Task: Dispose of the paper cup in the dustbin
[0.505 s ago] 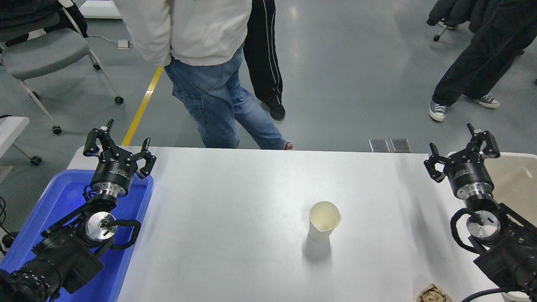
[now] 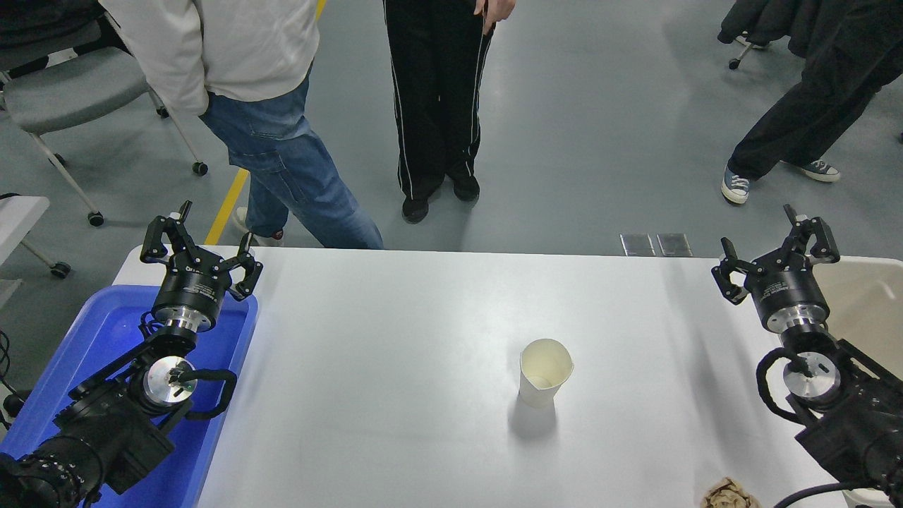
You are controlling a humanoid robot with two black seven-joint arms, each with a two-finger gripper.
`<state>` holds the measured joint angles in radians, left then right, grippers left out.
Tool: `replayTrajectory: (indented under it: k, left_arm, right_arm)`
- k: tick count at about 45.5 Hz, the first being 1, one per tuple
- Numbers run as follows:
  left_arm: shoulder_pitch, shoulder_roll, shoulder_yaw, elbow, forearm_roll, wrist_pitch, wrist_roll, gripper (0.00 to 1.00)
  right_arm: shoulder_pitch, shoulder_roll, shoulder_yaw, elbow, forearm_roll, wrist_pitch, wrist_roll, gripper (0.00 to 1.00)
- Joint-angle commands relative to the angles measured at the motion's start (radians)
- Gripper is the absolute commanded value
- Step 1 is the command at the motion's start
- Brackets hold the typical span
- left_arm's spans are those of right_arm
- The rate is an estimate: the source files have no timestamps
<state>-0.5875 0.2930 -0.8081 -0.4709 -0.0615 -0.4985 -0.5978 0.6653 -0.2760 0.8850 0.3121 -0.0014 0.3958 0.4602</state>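
Head view: the cup (image 2: pixel 544 381) stands upright mid-worktop, well apart from my right tool (image 2: pixel 774 257), which hangs spread and empty by the bin (image 2: pixel 864 307). I should come in low from the right and pinch the wall gently, since thin paper crushes.

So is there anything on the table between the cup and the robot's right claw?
No. In the head view, only bare white table lies between the paper cup and the open right gripper.

Glossy grey floor (image 2: pixel 600 127) with yellow line (image 2: pixel 227 204), wheeled grey chair (image 2: pixel 70 88) at far left.
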Motion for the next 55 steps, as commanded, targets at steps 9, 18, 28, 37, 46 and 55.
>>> replayTrajectory:
  k: [9,18,28,37,46,55]
  left_arm:
    - [0.000,0.000,0.001,0.000,0.000,0.000,0.000,1.00]
    - [0.000,0.000,0.000,0.000,0.000,0.000,0.000,1.00]
    - [0.000,0.000,0.000,0.000,0.000,0.000,0.000,1.00]
    - [0.000,0.000,0.000,0.000,0.000,0.000,0.000,1.00]
    - [0.000,0.000,0.000,0.000,0.000,0.000,0.000,1.00]
    - [0.000,0.000,0.000,0.000,0.000,0.000,0.000,1.00]
  right_arm:
    - [0.003,-0.003,-0.003,0.022,-0.002,0.002,-0.011,0.99]
    - [-0.015,-0.074,-0.018,0.154,-0.029,0.000,-0.046,0.99]
    - [-0.020,-0.187,-0.156,0.327,-0.046,-0.017,-0.091,0.99]
    - [-0.001,-0.333,-0.270,0.488,-0.123,-0.020,-0.097,0.99]
    - [0.017,-0.416,-0.319,0.676,-0.291,-0.081,-0.202,0.99]
    - [0.027,-0.494,-0.320,0.881,-0.537,-0.087,-0.321,0.99]
